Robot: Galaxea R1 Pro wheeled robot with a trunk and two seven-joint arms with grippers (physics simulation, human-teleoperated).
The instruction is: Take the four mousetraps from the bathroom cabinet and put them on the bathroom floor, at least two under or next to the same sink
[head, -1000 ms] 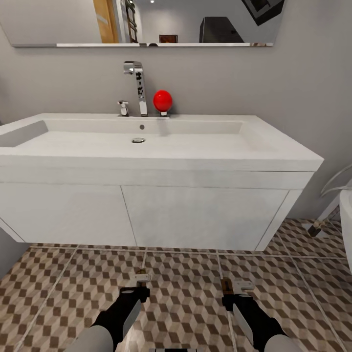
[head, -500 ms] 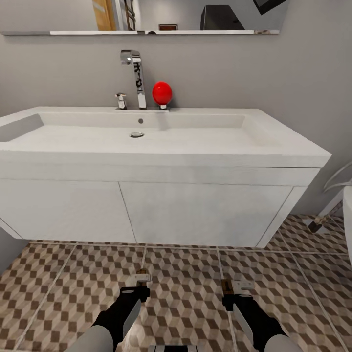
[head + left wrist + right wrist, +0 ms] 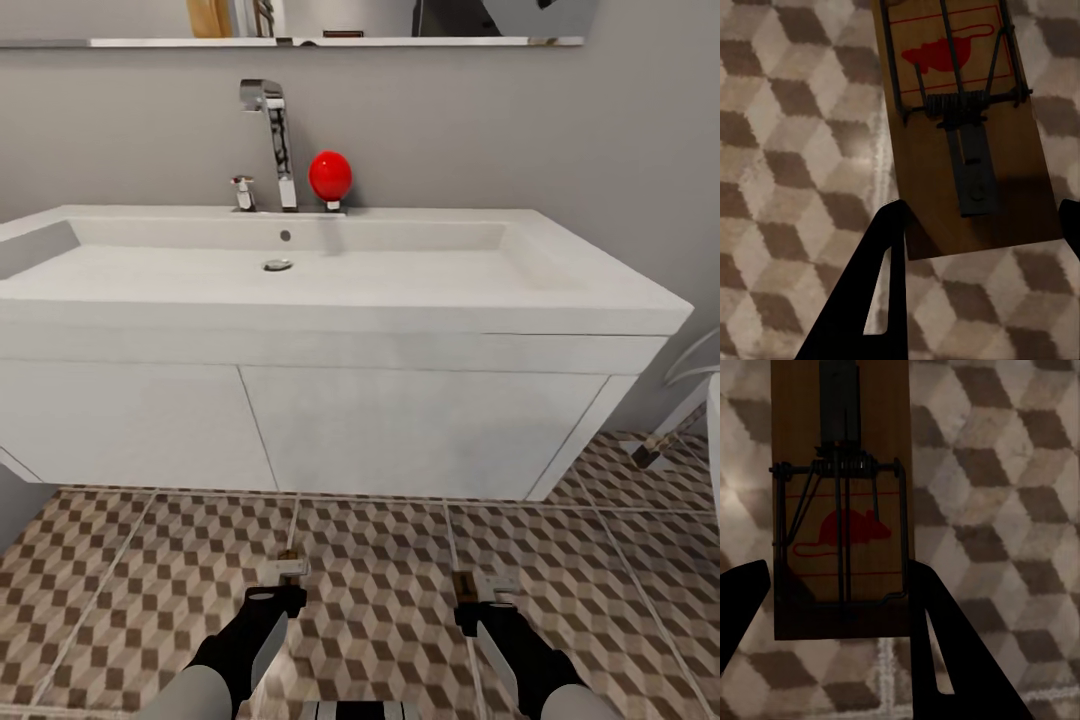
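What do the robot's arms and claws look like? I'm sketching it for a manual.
Both arms have pale grey upper shells and black forearms with a light side panel. The left claw and right claw are small, pale blocks on black wrists; their fingers are flat, black and tapering.

In the head view both arms run off the near edge, the sink [image 3: 330, 290] is cut at the left edge, each mousetrap [image 3: 283, 568] is too small to read, and the left wrist view crops its mousetrap's [image 3: 960, 127] far end.
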